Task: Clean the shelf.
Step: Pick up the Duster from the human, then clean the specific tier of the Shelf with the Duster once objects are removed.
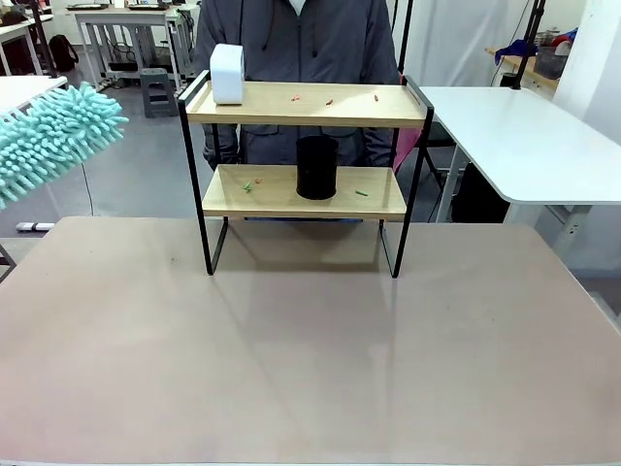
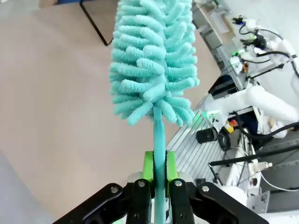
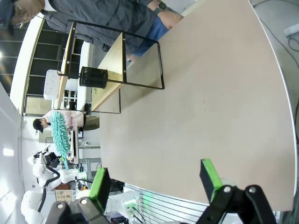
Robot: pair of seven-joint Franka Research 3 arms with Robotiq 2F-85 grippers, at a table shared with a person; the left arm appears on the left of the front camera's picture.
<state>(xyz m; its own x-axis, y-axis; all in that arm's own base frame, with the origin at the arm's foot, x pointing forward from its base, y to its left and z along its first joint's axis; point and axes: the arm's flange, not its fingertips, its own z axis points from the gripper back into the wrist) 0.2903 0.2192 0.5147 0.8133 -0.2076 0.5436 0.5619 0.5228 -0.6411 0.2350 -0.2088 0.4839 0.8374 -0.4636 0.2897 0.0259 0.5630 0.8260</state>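
The shelf [image 1: 306, 107] stands upright at the far middle of the bench [image 1: 310, 349], its black frame feet on the beige top, and a person in a dark jacket [image 1: 291, 39] stands just behind it. On its top board a white box [image 1: 226, 74] sits at the left end, with a few small reddish scraps [image 1: 329, 100] scattered to its right. On the lower board a black mesh cup [image 1: 316, 167] stands near the middle, with small green scraps [image 1: 247, 186] lying on either side of it. The left arm's jaws are clamped on the thin teal handle of a fluffy teal duster [image 2: 154, 60], the green pads [image 2: 148, 165] pressing it from both sides, and the shaggy head points away from the wrist. In the front view the duster's head [image 1: 53, 136] hangs in the air at the left edge, about level with the top board and well apart from the shelf. The right arm's jaws stand wide apart, their green pads [image 3: 99, 182] holding nothing, above the near part of the bench.
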